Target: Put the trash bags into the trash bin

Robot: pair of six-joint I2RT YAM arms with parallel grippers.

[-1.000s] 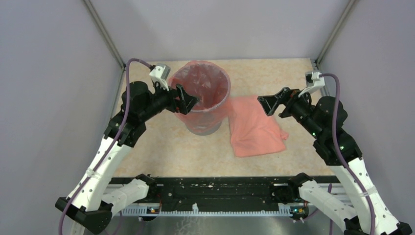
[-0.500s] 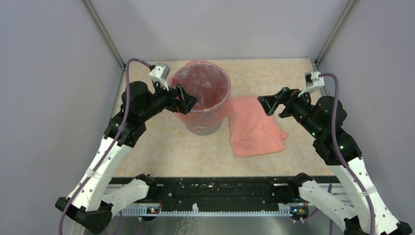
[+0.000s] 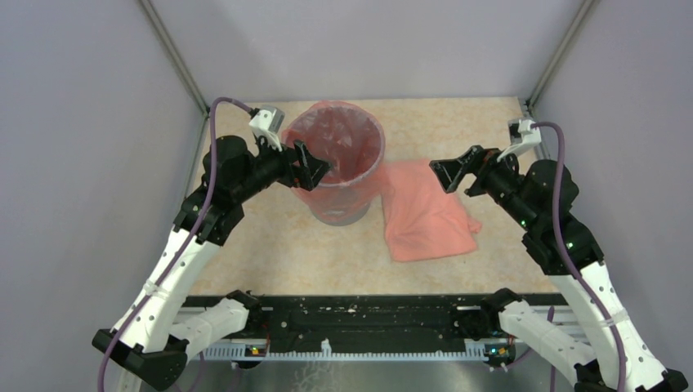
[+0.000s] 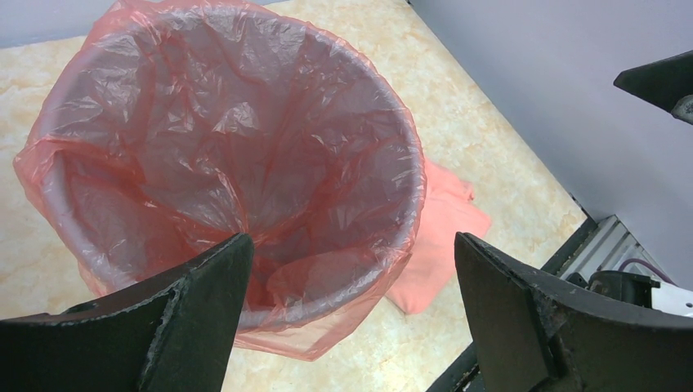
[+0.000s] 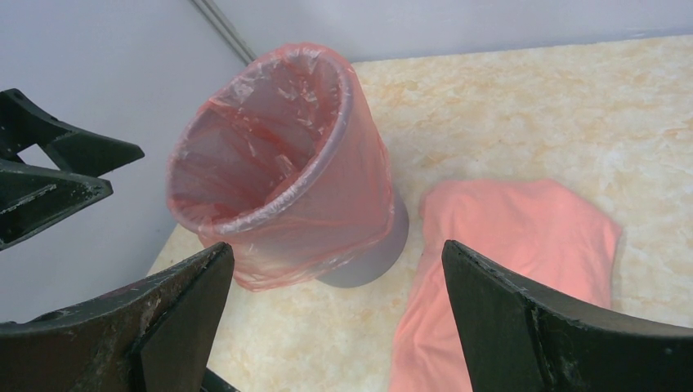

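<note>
Status check, bagging task; two trash bags and one trash bin (image 3: 342, 215) in view; the bin stands upright on the worktop (image 3: 261, 245)

lining bag (image 3: 335, 147): inside the bin as a liner; film lies against the inner wall, mouth folded over the rim, loose skirt hanging down the outside; only the bin's grey foot shows bare; left wrist view shows the film wrinkled but open, nothing else inside; I judge this bag done, bar some tidying at the rim

loose bag (image 3: 429, 216): not in the bin; lies flat and folded on the worktop, just beside the bin on its right; whether its edge touches the bin's foot I cannot tell; nothing holds it

left arm (image 3: 237, 171): left jaws wide apart and empty, at the bin's left rim by the folded-over film; contact with film or rim cannot be told from either view

right arm (image 3: 539, 192): right jaws wide apart and empty, above the worktop by the far right edge of the loose bag, pointing toward the bin; clear of the bag

Judgement: roughly half done; left to do: pinch the loose bag, lift it, drop it through the bin's mouth; the film is thin and likely to slip or billow, so a grip on a fold seems safer; the mouth is unobstructed save the left jaws at its rim
</note>
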